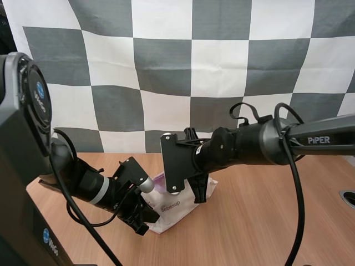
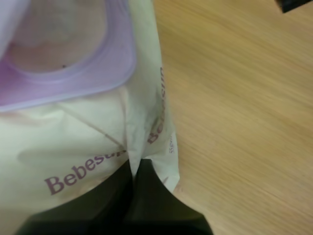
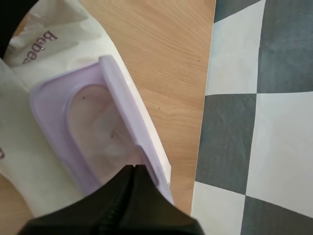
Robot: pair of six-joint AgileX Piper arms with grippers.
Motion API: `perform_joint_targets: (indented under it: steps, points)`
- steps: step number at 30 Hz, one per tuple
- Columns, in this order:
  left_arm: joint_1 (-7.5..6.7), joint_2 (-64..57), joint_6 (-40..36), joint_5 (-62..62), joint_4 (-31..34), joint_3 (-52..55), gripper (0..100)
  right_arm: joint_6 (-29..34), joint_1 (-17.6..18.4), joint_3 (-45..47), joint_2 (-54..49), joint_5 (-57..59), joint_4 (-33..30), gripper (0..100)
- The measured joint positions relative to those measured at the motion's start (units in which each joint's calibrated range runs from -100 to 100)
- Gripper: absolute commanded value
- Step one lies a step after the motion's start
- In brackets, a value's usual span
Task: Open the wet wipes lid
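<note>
The white pack of wet wipes (image 1: 173,209) lies on the wooden table (image 1: 266,221) between my two arms. My left gripper (image 1: 142,223) is at the pack's near end; in the left wrist view its fingers (image 2: 133,166) are shut on the pack's crimped end (image 2: 146,147), just below the purple lid frame (image 2: 73,83). My right gripper (image 1: 198,191) is over the pack's far side. In the right wrist view the pale purple lid (image 3: 131,115) stands raised on edge above the frame's opening (image 3: 98,127), and my right gripper (image 3: 133,169) is pinched on the lid's rim.
Bare wood stretches to the right of the pack (image 1: 277,227). A small round fitting (image 1: 348,198) sits at the table's right edge. The table's back edge meets the backdrop just behind the pack.
</note>
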Motion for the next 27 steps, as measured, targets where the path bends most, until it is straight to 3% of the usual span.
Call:
perform_joint_targets:
  steps: [8,17,27]
  points:
    - [0.0,0.0,0.1,0.0,0.0,0.0,0,0.1,0.4,-3.0,6.4,-11.9,0.6,0]
    - [0.0,0.0,0.1,-1.0,0.0,0.0,0,0.1,0.4,-14.0,10.6,-3.0,5.2,0]
    - [0.0,0.0,0.1,-1.4,0.2,0.0,0,0.1,0.4,-15.5,17.0,-6.1,5.4,0]
